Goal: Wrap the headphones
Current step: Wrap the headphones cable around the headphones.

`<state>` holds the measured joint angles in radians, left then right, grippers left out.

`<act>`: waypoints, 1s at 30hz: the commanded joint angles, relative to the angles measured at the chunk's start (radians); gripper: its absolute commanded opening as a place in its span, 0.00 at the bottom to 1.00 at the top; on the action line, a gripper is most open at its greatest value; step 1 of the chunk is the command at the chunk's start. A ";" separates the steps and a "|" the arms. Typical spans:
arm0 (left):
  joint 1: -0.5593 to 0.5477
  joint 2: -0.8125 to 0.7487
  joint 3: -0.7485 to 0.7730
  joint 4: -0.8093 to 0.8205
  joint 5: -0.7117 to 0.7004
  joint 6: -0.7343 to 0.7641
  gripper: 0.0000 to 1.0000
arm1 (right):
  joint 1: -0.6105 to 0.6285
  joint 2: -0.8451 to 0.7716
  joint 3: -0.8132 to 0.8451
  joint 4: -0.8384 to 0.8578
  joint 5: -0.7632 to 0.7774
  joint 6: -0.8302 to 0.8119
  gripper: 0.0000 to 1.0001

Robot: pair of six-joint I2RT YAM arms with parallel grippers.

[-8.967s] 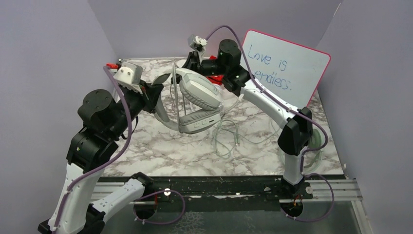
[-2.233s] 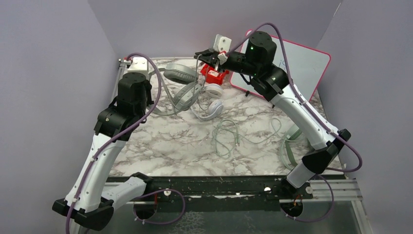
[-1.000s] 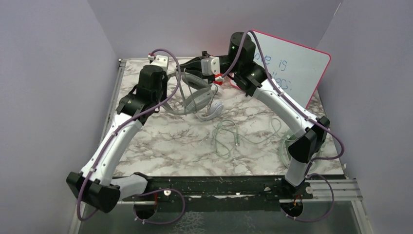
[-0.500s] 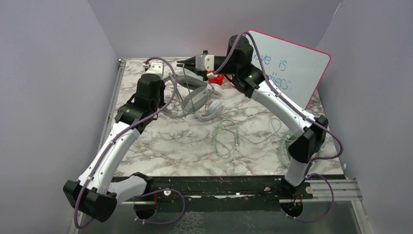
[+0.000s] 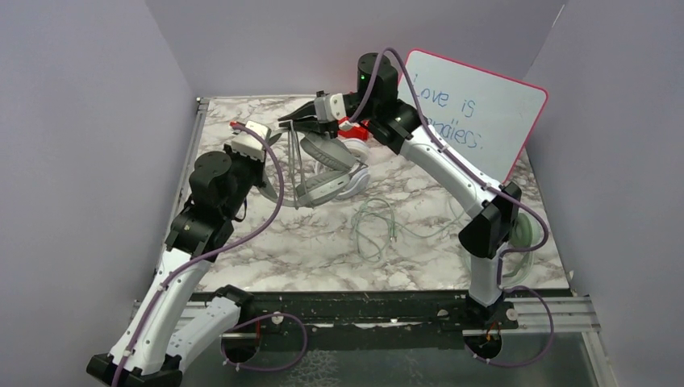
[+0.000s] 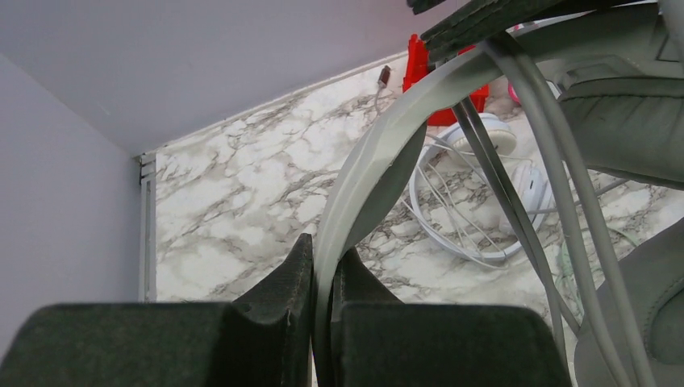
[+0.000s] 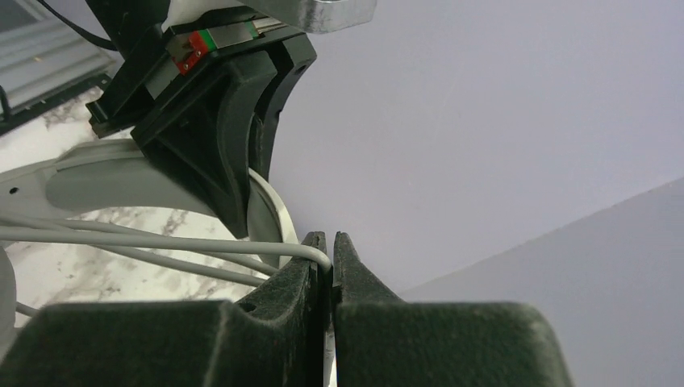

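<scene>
- Left hand clamps pale grey-green padded headphones by the headband, as an anchor.
- Right hand pinches their thin grey cable, probably to wind it.

Soft, even light falls from above in all three views. Shadows are faint and soft-edged.

Overhead view: the marble table is bright and sharp. Pale grey shadows lie under the arms and the headphones. The whiteboard is evenly lit and its writing is readable. The back wall looks a shade darker than the side walls.

Left wrist view: the left gripper is a dark blur along the bottom edge and the headband near the lens is soft, while the marble behind is crisp.

Right wrist view: the right gripper is likewise blurred, and the cable is slightly soft against a flat, pale wall.
</scene>
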<state>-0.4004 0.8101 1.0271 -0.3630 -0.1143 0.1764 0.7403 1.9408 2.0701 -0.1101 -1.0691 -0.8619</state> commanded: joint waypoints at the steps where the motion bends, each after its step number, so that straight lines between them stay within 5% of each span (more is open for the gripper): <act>1: -0.017 -0.055 -0.031 0.041 0.200 0.074 0.00 | -0.019 0.041 0.045 0.200 0.063 0.113 0.05; 10: -0.017 -0.092 -0.014 0.119 0.192 0.016 0.00 | -0.022 0.083 0.064 0.374 0.390 0.307 0.11; 27: -0.017 -0.161 0.095 0.135 0.190 -0.133 0.00 | -0.099 0.122 0.037 0.568 0.311 0.534 0.05; 30: -0.017 -0.154 0.130 0.127 0.193 -0.122 0.00 | -0.118 0.118 0.009 0.649 0.266 0.639 0.12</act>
<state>-0.3946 0.7181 1.0676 -0.2756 -0.0677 0.0906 0.7376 2.0205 2.0747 0.3706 -0.9127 -0.3714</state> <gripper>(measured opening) 0.068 0.089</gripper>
